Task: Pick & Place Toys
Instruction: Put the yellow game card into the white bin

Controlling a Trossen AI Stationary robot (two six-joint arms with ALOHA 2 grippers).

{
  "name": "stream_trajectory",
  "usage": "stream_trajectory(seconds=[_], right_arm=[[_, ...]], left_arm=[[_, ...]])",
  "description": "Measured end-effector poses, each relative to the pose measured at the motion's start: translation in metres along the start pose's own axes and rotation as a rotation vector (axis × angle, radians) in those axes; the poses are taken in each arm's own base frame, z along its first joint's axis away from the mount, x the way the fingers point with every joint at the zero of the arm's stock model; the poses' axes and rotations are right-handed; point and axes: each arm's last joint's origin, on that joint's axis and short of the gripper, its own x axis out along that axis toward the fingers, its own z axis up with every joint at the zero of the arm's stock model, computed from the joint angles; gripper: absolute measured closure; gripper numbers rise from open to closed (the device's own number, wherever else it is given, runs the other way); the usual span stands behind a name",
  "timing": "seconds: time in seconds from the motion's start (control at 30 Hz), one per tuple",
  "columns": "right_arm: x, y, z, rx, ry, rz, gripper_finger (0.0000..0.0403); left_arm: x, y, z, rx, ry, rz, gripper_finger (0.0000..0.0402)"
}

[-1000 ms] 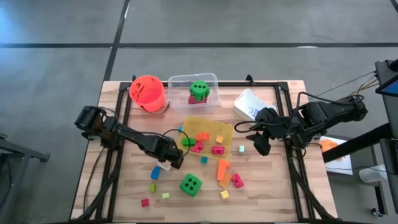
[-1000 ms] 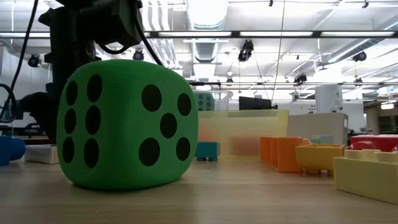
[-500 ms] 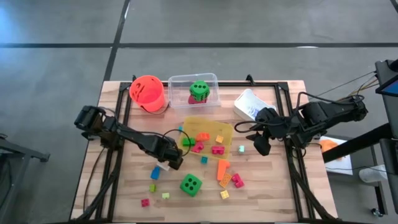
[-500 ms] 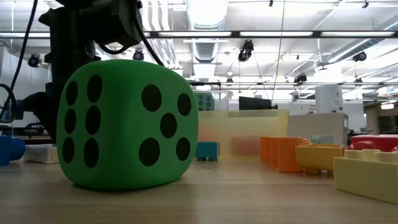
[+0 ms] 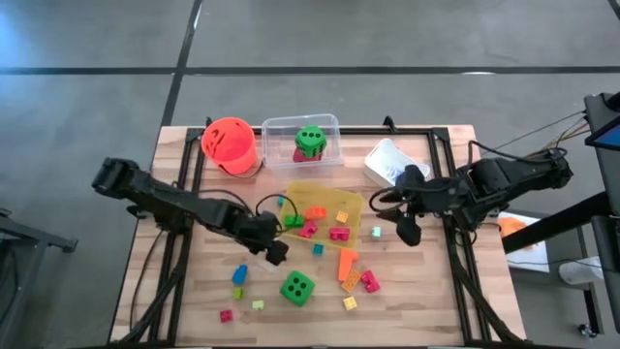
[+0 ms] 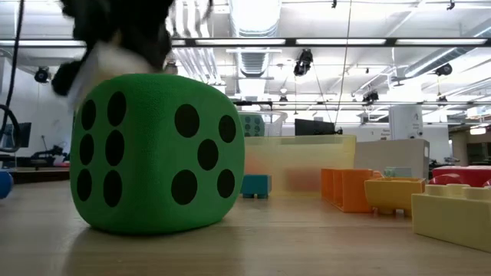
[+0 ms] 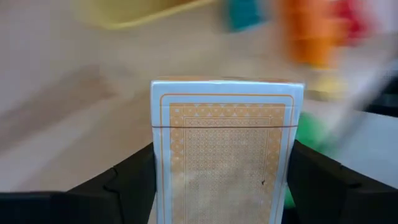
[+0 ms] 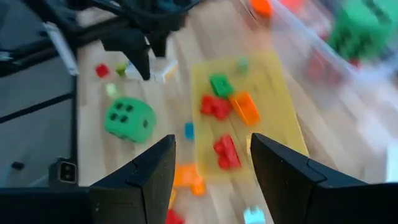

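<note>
Your left gripper [image 5: 275,249] has lifted, clamped on a card box [image 7: 222,149] above the blue block [image 5: 241,272]; your right gripper [image 8: 208,163] hangs part-open, empty. Swing carefully: the box could clip the green die [image 5: 297,287].

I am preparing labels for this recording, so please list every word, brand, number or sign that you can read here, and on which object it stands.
No readable words, brands or numbers.
Card box in the left pincer: only an orange lattice pattern, no lettering.
Green die: black pips only, six and five on the faces in the low view.
Room signs in the low view: too small to read.
</note>
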Motion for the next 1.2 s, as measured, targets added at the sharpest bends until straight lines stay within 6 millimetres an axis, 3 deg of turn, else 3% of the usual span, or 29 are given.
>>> stream_trajectory(seconds=[0.2, 0.43, 0.83, 1.07, 1.2], right_arm=[[0.003, 0.017, 0.019, -0.225, -0.162, 0.191, 0.02], [0.022, 0.036, 0.032, -0.401, -0.284, 0.296, 0.02], [0.066, 0.059, 0.039, -0.5, -0.335, 0.388, 0.02], [0.067, 0.066, 0.053, -0.554, -0.367, 0.38, 0.02], [0.079, 0.074, 0.06, -0.609, -0.344, 0.368, 0.02]], left_arm=[[-0.038, -0.031, 0.005, 0.065, -0.116, -0.392, 0.0119], [-0.062, -0.061, 0.012, 0.14, -0.245, -0.767, 0.0119], [-0.073, -0.078, 0.014, 0.229, -0.269, -0.854, 0.0119], [-0.082, -0.086, 0.014, 0.31, -0.264, -0.896, 0.0119], [-0.084, -0.087, 0.015, 0.314, -0.261, -0.906, 0.0119]])
